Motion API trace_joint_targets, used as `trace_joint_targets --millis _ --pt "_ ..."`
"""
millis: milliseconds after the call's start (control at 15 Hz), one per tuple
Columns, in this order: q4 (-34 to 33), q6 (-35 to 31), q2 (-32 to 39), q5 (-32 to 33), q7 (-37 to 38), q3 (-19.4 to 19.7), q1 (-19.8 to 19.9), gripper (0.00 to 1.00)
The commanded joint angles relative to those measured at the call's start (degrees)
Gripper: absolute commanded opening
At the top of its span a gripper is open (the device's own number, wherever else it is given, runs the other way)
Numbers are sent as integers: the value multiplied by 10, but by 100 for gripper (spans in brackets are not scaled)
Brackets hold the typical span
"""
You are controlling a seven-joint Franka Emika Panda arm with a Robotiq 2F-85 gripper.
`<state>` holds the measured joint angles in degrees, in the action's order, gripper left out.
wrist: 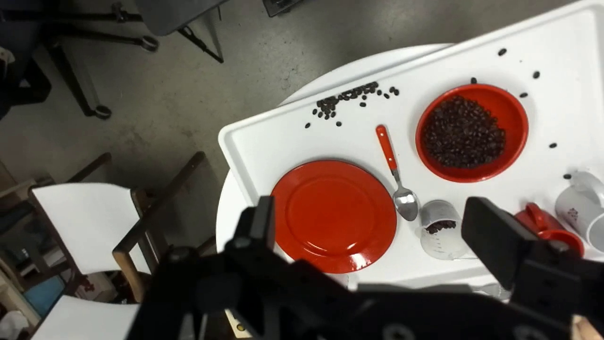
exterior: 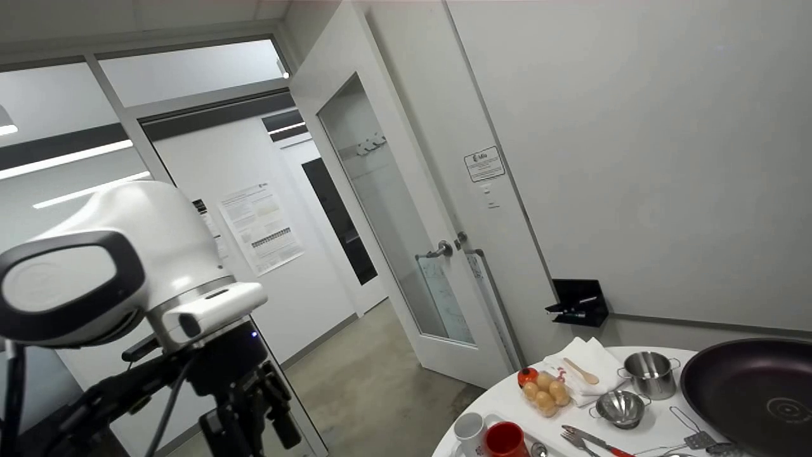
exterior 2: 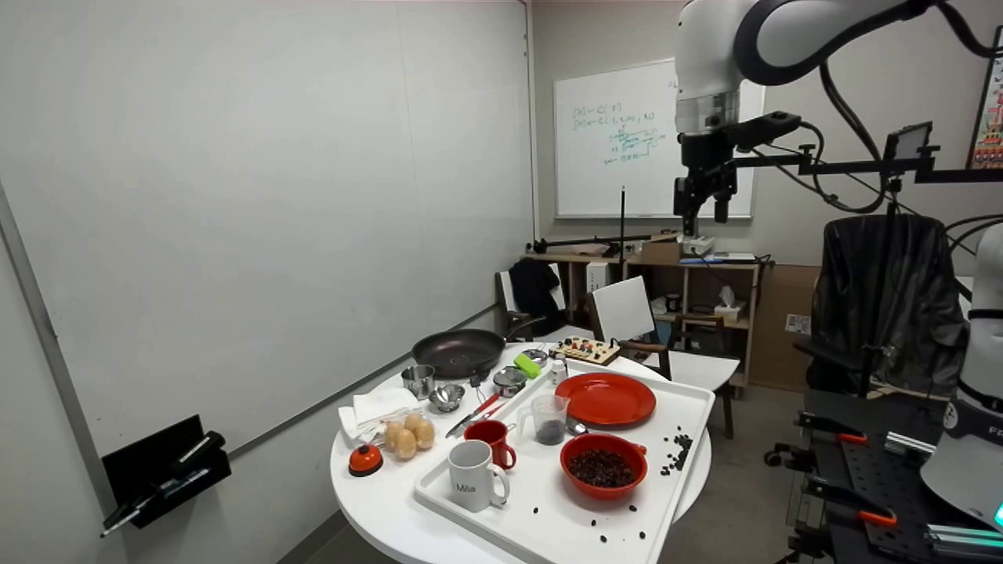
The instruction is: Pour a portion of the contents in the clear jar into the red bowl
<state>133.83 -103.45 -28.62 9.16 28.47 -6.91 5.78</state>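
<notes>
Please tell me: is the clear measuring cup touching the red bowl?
Apart. The wrist view shows it plainly: between the clear measuring cup and the red bowl, a bare strip of the white tray is visible.

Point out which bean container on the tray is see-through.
The clear jar between the red plate and red mug: its beans show through; the red bowl is opaque.

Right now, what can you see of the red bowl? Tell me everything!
The bowl is round, red and smooth, with an open top. It could be plastic or ceramic; I can't tell. It sits upright on the white tray, near the spoon but not touching it. Dark beans fill part of it, with bare red showing inside. Only the tray and the beans plainly touch it.
</notes>
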Motion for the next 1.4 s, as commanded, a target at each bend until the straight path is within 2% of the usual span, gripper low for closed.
trace_joint_targets --millis 0,200,467,533,800,933,1133,1333 --pt "-91 -25 138 -23 114 -14 13 100" --pt "-156 -35 230 -19 204 -3 3 100" --pt "-257 4 332 -54 284 19 -21 100" --pt "-186 -34 278 -30 250 27 -25 100" --pt "-197 -33 295 -31 253 36 -34 100" --pt "-175 -68 282 -40 327 47 -31 100" --pt "-190 -50 300 -85 381 57 -32 100" --pt "-195 -62 317 -126 447 62 -34 100"
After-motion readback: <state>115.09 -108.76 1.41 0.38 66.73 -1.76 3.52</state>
